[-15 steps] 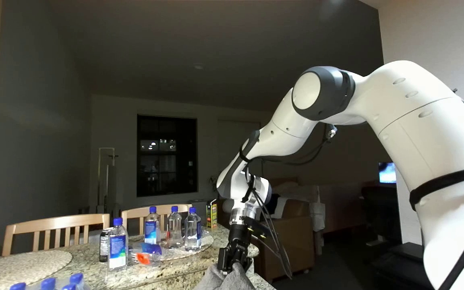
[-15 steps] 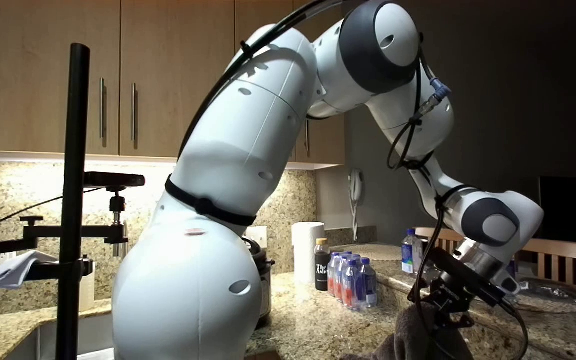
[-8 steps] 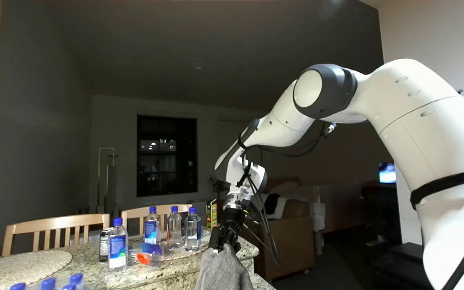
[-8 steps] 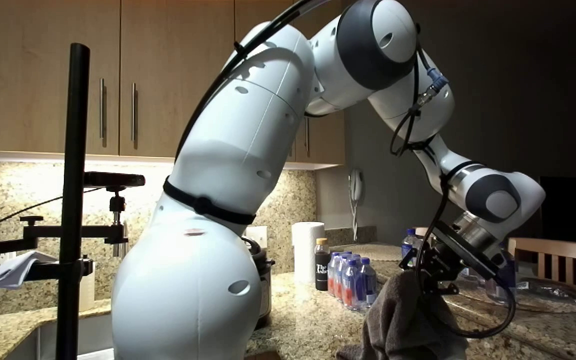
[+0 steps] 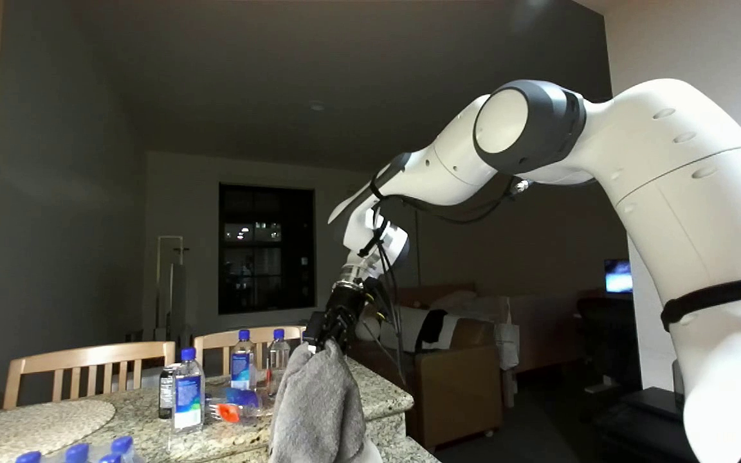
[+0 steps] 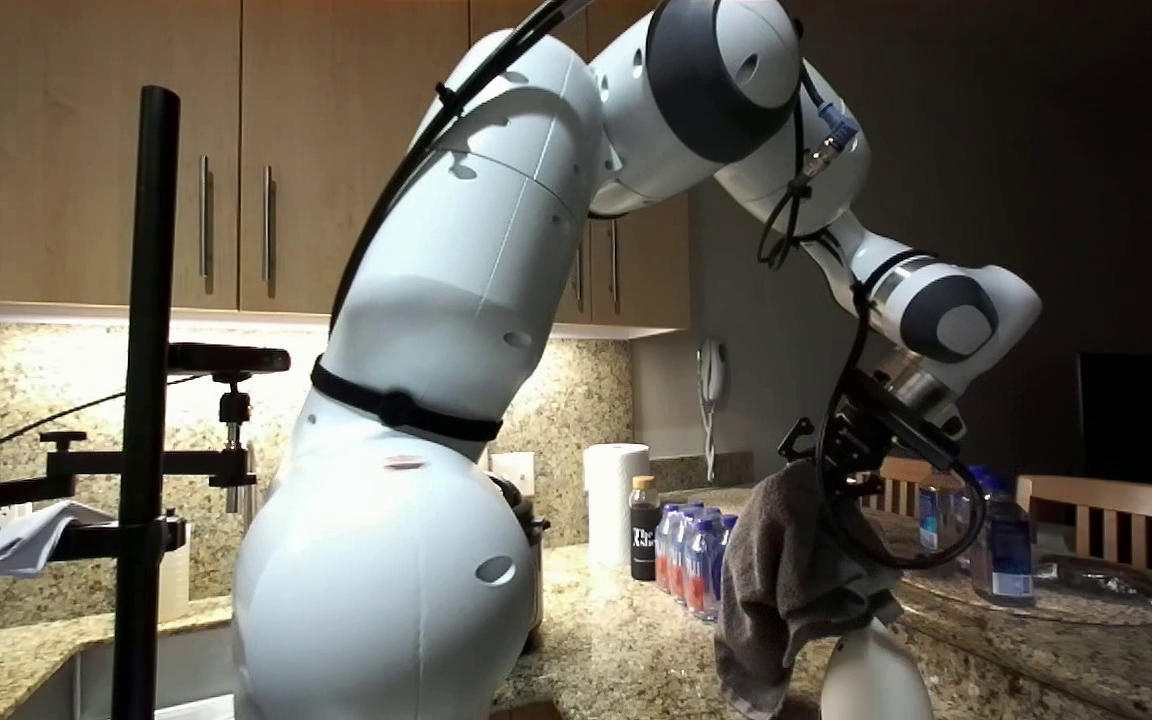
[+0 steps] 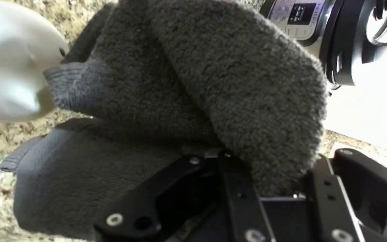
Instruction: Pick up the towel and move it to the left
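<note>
a plush, nubbly gray towel (image 5: 319, 405), with a smoother, paler hem (image 7: 67, 77). clamped near the top in the black gripper (image 7: 270, 166). hanging in deep, loose, shadowed folds over the speckled worktop (image 6: 626, 650), in an exterior view partly hiding blue-capped bottles (image 6: 702, 565).

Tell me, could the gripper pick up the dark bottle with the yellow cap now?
Probably not as things stand: the gripper is closed on the gray towel. In an exterior view, the dark bottle also appears crowded by blue-capped bottles and a paper towel roll.
</note>
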Controlling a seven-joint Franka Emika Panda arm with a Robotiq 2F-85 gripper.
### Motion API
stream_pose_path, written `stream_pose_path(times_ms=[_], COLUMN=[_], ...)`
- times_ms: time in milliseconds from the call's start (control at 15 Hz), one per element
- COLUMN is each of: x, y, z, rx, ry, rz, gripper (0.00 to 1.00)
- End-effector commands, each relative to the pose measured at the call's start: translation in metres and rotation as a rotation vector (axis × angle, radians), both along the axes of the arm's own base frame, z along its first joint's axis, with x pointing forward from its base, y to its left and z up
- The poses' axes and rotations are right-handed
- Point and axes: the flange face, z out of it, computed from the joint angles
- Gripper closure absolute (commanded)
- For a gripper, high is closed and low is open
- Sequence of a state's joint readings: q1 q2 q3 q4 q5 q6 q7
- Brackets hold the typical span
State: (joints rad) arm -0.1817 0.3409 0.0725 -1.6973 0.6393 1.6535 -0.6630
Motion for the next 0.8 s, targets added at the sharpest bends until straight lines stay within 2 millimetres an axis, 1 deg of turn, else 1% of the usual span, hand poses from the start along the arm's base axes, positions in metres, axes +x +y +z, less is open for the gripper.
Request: stream_pose_path(times_ms=[0,67,133,200,467,600,733], x=[0.005,0.007,0.006,0.007,0.005,-0.002,-0.016], y=[0.027,0.036,0.051,0.062,0.129,0.170,0.211], z=[0.043,0.052,0.059,0.064,0.063,0.047,0.023], rx=[-0.003,-0.010,-0.025,-0.035,-0.134,-0.190,-0.240], ry=[-0.103,-0.128,-0.171,-0.212,-0.428,-0.499,-0.555], rz=[0.057,0.068,0.069,0.060,0.028,0.027,0.026], gripper=[0.90,0.90,0.91,0.91,0.91,0.91,0.91])
